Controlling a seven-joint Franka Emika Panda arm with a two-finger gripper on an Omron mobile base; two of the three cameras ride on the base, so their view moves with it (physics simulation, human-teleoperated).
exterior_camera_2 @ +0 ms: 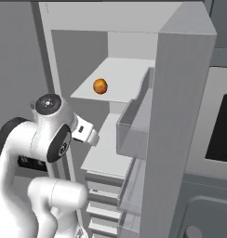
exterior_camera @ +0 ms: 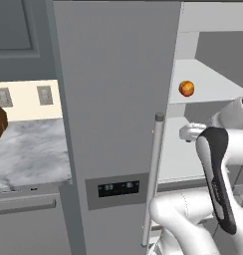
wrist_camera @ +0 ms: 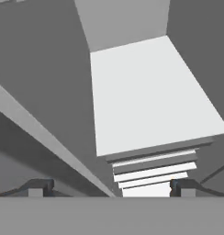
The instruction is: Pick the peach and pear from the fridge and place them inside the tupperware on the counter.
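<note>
Hand view: gripper [wrist_camera: 109, 188], fingers spread and holding nothing, is hovering inside the open fridge [exterior_camera_2: 180, 102], peach [exterior_camera_2: 100, 86] sitting one shelf above.

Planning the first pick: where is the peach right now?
The peach sits alone on the upper shelf inside the open fridge, above the arm.

1. My arm [exterior_camera: 193, 219] is glossy white, built of thick rounded tube segments.
2. A long black band runs down my forearm link [exterior_camera: 218, 179], rounded at its top.
3. My elbow joint [exterior_camera_2: 49, 104] ends in a dark grey round cap with a paler ring.
4. My two finger tips [wrist_camera: 40, 187] are small, dark and blocky, with paler grey faces.
</note>
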